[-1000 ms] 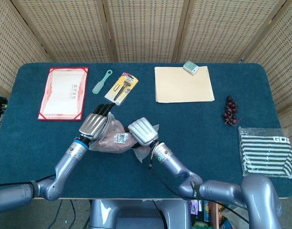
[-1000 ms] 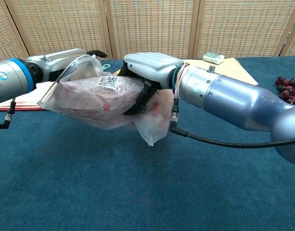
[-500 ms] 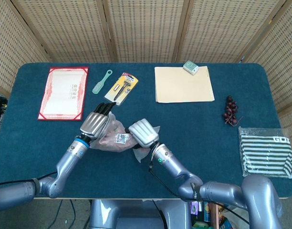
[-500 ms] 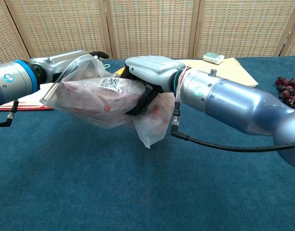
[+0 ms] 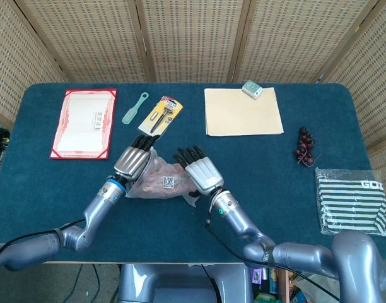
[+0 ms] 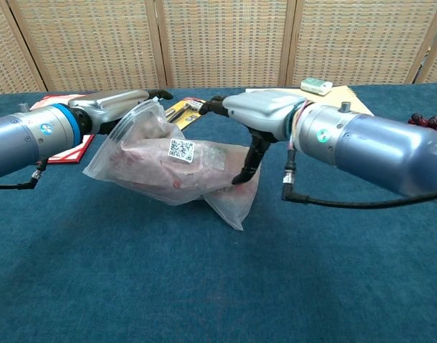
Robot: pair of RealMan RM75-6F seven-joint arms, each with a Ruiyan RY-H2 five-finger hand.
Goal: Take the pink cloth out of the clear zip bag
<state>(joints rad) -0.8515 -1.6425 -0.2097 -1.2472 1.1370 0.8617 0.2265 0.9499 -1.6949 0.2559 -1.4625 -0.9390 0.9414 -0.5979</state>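
Observation:
The clear zip bag point(image 5: 161, 180) point(image 6: 176, 168) with the pink cloth point(image 6: 151, 171) bunched inside sits at the table's front middle, sagging toward the table. It carries a white QR label. My left hand point(image 5: 133, 163) point(image 6: 115, 103) grips the bag's upper left edge near the zip. My right hand point(image 5: 202, 172) point(image 6: 265, 114) is over the bag's right end with its fingers stretched out straight. Only its thumb reaches down and touches the plastic. The cloth is wholly inside the bag.
At the back lie a red certificate point(image 5: 84, 123), a green tool point(image 5: 135, 108), a razor pack point(image 5: 160, 116), and a tan folder point(image 5: 242, 112) with a small box point(image 5: 252, 89) on it. Dark grapes point(image 5: 305, 145) and a striped cloth point(image 5: 352, 201) lie at the right.
My right hand has uncurled its fingers and released the bag's right end. The bag has dropped lower and shifted slightly right, still held by my left hand.

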